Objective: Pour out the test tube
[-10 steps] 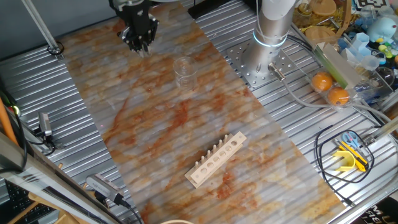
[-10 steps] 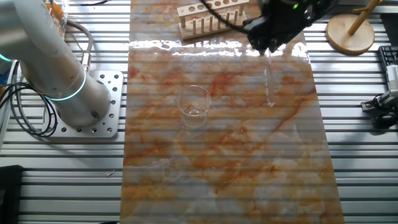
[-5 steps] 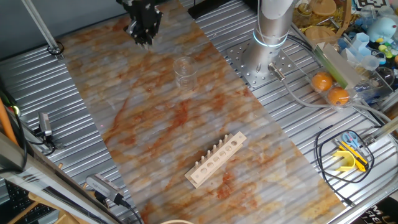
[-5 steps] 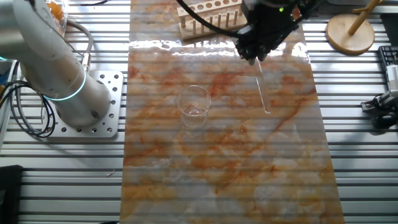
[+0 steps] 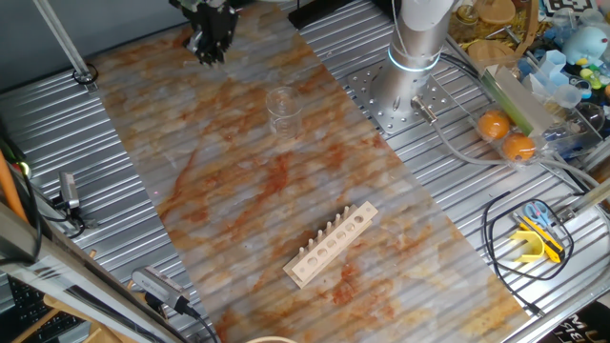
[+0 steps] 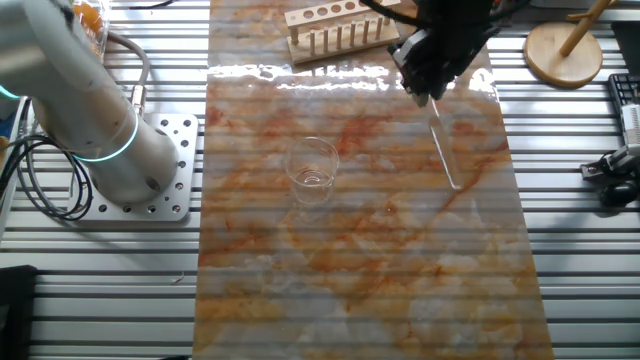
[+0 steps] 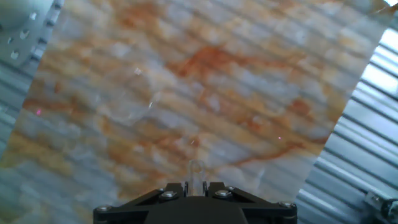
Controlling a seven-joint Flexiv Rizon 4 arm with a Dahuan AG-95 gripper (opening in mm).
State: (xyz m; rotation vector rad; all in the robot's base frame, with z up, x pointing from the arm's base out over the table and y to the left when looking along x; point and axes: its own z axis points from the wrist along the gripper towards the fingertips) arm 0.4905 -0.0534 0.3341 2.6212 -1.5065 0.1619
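My gripper (image 6: 432, 88) is shut on the top of the clear glass test tube (image 6: 446, 153), which hangs from it tilted over the marbled mat. The tube's end pokes out between the jaws in the hand view (image 7: 196, 171). In the first fixed view the gripper (image 5: 209, 50) is at the far end of the mat; the tube is too faint to make out there. The clear glass beaker (image 6: 312, 170) stands upright on the mat to the gripper's left, apart from it, and also shows in the first fixed view (image 5: 282, 111) and faintly in the hand view (image 7: 134, 99).
A pale wooden rack (image 5: 330, 244) lies on the mat, also in the other fixed view (image 6: 338, 25). The arm's base (image 6: 110, 140) stands beside the mat. Oranges (image 5: 506, 134), cables, blue scissors (image 5: 539, 238) and clutter lie at the table's side. A wooden stand (image 6: 565, 45) sits near the gripper.
The gripper has risen and swung with the test tube, whose lower end has tilted from hanging nearly straight down to slanting out away from the beaker.
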